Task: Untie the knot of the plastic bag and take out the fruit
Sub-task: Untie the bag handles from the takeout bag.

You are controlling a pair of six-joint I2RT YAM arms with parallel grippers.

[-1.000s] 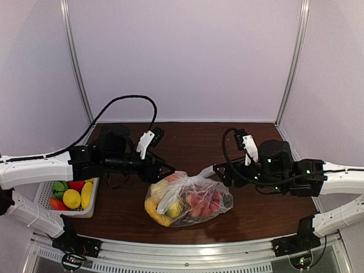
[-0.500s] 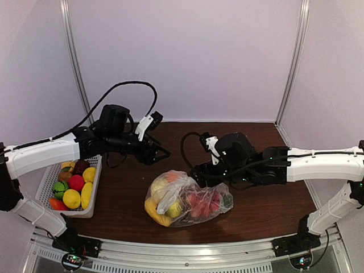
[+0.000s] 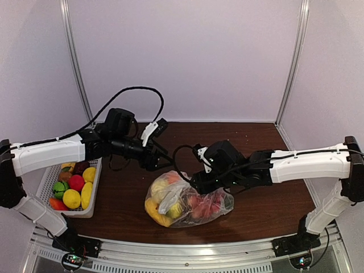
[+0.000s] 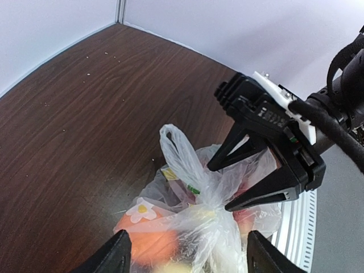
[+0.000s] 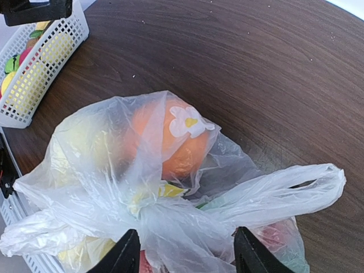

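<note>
In the top view, the plastic bag (image 3: 190, 200) is seen lying on the dark wooden table (image 3: 267, 210) near the front middle. It is tied shut with fruit (image 3: 200, 202) packed inside: red pieces at its 3 o'clock side, yellow ones at 7 o'clock. A white slotted basket (image 3: 85, 212) holding more fruit is placed well apart at the bag's 9 o'clock. The left gripper (image 3: 165, 164) is held over the bag's 11 o'clock edge and the right gripper (image 3: 196, 183) over its 12 o'clock, but how their jaws stand cannot be read from this view. That is supplied by the wrist cameras. From the left wrist, the left gripper's fingers (image 4: 114, 257) are shown spread wide with nothing pinched. The right gripper's jaws are seen parted in a V on either side of the knot (image 4: 207, 196); whether they touch the plastic cannot be told. One loop handle (image 4: 175, 149) is shown standing up at the knot's 11 o'clock. From the right wrist, an orange (image 5: 177, 149) under a flower sticker (image 5: 187, 120) is revealed at the knot's 12 o'clock, and the second handle (image 5: 273, 193) is seen stretched towards 3 o'clock.
</note>
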